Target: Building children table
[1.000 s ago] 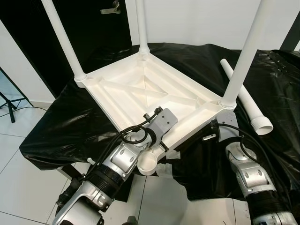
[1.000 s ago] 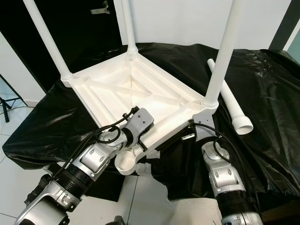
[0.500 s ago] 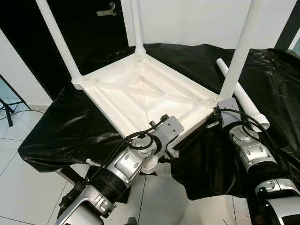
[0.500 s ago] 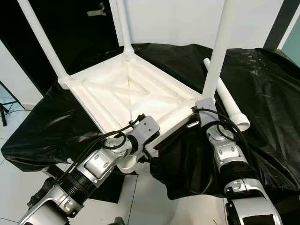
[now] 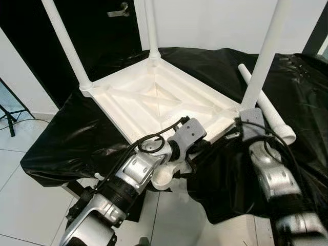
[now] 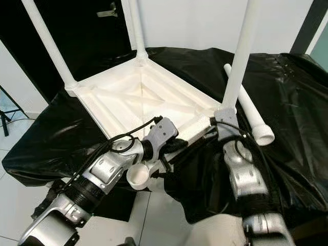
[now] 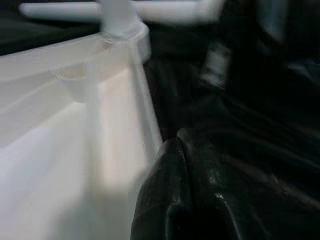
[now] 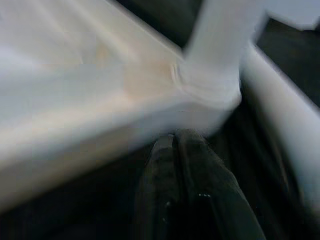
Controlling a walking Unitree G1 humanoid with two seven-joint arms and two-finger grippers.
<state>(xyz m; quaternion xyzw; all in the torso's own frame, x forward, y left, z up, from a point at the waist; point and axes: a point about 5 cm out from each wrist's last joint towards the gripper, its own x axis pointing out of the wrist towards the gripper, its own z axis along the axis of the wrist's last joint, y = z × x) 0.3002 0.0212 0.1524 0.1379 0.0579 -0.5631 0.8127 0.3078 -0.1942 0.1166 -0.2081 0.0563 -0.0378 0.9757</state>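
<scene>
A white children's table top point(image 5: 154, 97) lies upside down on a black-covered surface. Three white legs stand up from its corners: left point(image 5: 66, 43), back point(image 5: 151, 28) and right point(image 5: 264, 56). The near corner's round socket point(image 5: 164, 177) is empty and overhangs the front edge. A loose fourth leg point(image 5: 266, 110) lies on the black sheet to the right. My left gripper point(image 7: 181, 141) is shut, its fingers lying along the table's near right edge. My right gripper point(image 8: 175, 136) is shut too, just below the right-hand corner with its leg.
The black plastic sheet point(image 5: 66, 138) drapes over the support and hangs off the front. White tiled floor point(image 5: 25, 195) lies below to the left. A dark door point(image 5: 102, 25) and a white wall stand behind.
My right arm has risen from under the front edge to the table's right-hand corner. The left wrist has slid rightward along the near edge. The table has stayed put.
</scene>
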